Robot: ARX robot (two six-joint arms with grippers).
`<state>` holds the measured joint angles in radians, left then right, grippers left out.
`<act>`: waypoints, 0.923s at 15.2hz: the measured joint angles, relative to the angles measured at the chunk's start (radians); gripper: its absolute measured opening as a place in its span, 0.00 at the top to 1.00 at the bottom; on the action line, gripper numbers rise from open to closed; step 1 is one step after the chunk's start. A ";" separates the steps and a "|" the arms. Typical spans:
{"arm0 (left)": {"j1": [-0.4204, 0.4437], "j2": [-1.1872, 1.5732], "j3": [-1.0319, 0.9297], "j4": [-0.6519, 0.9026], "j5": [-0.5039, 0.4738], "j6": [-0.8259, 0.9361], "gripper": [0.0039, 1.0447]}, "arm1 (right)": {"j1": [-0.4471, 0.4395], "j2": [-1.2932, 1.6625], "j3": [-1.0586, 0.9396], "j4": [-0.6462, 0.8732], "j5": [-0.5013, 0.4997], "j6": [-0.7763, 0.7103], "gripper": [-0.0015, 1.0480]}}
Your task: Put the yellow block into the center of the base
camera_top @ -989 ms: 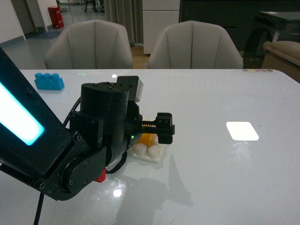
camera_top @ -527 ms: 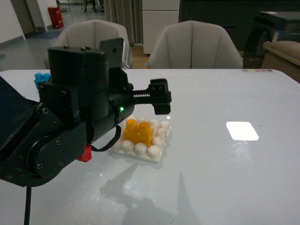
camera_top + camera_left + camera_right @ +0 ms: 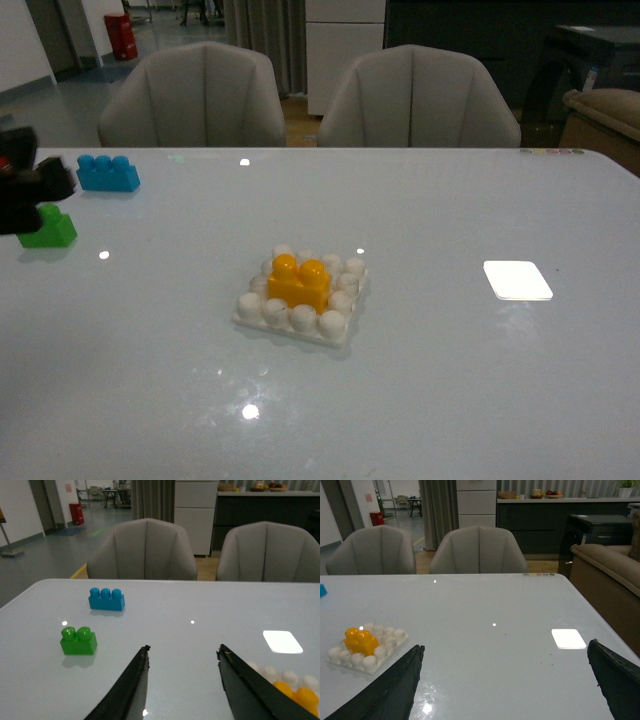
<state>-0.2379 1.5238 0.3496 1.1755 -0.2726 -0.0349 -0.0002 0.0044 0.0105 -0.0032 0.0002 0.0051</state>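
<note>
- Left arm gone from over the base (image 3: 300,300); half a second back it loomed just above the plate, now only a dark sliver of the left gripper (image 3: 30,190) shows at the far left edge of the front view.
- Yellow block (image 3: 299,283) left sitting on the base, studs up, ringed by white studs on all visible sides — reads as centre, though whether pressed fully home cannot be told.
- Judged: insertion done or all but done; nothing left but a check of seating.
- Left gripper (image 3: 182,680) spread wide and empty in its wrist view, block (image 3: 295,696) and base (image 3: 270,672) peeking in beyond one finger.
- Right gripper (image 3: 505,690) also spread wide, holding nothing, parked well apart from the base (image 3: 367,652); block (image 3: 361,640) plain in that view.
- Around: green brick (image 3: 47,228) just beside the withdrawn left gripper, blue brick (image 3: 108,173) a little farther back, both well apart from the base.
- Bright white patch (image 3: 517,279) on the table (image 3: 450,400) off to the right; two chairs (image 3: 420,98) behind.
- Nothing in the way of the base; green brick the only thing near enough to the left gripper to be knocked.
</note>
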 joint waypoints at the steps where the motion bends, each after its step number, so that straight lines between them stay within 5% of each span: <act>1: 0.021 -0.075 -0.079 -0.021 0.051 0.016 0.74 | 0.000 0.000 0.000 0.000 0.000 0.000 0.06; 2: 0.049 -0.160 -0.134 -0.045 0.090 0.018 0.92 | 0.000 0.000 0.000 0.000 0.000 0.000 0.06; 3: 0.076 -0.231 -0.172 -0.071 0.108 0.019 0.98 | 0.000 0.000 0.000 0.000 0.000 0.000 0.06; 9: 0.153 -0.541 -0.291 -0.267 0.183 0.021 0.99 | 0.000 0.000 0.000 0.000 0.000 0.000 0.06; 11: 0.237 -0.665 -0.315 -0.369 0.262 0.021 0.99 | 0.000 0.000 0.000 0.000 0.000 0.000 0.06; 14: 0.237 -0.806 -0.334 -0.485 0.272 0.021 0.99 | 0.000 0.000 0.000 0.000 0.000 0.000 0.06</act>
<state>-0.0010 0.7177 0.0154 0.6907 -0.0006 -0.0139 -0.0002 0.0044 0.0105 -0.0032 0.0002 0.0051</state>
